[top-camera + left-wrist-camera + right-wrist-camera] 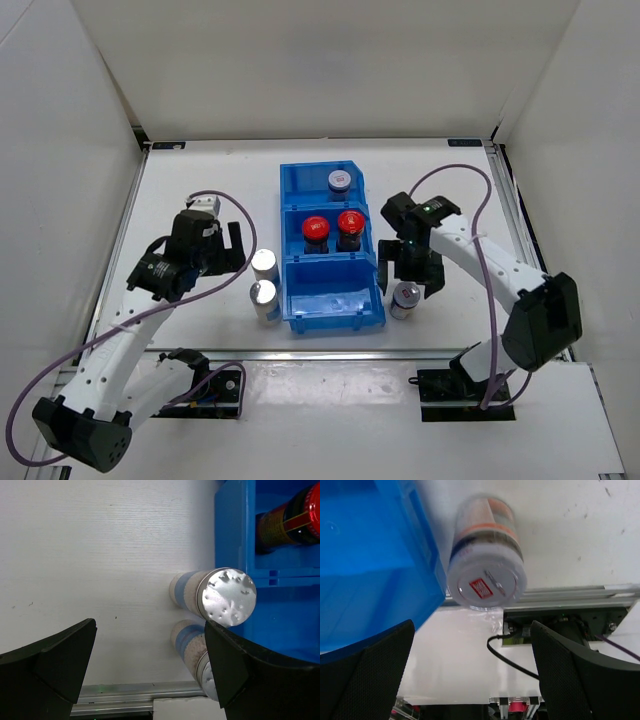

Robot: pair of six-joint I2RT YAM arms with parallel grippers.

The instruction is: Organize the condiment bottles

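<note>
In the blue bin [285,230], the far compartment holds one grey-lidded bottle [340,180] and the middle holds two red-capped bottles [316,229]. The left end effector [150,630] and right end effector [408,278] both gape wide, gripping nothing.

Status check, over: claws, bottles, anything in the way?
Left claw open, facing two silver-top bottles left of blue bin. Right claw open over grey-lid bottle, not gripping. Red-cap pair and second grey-lid bottle in bin. No obstruction seen.
</note>
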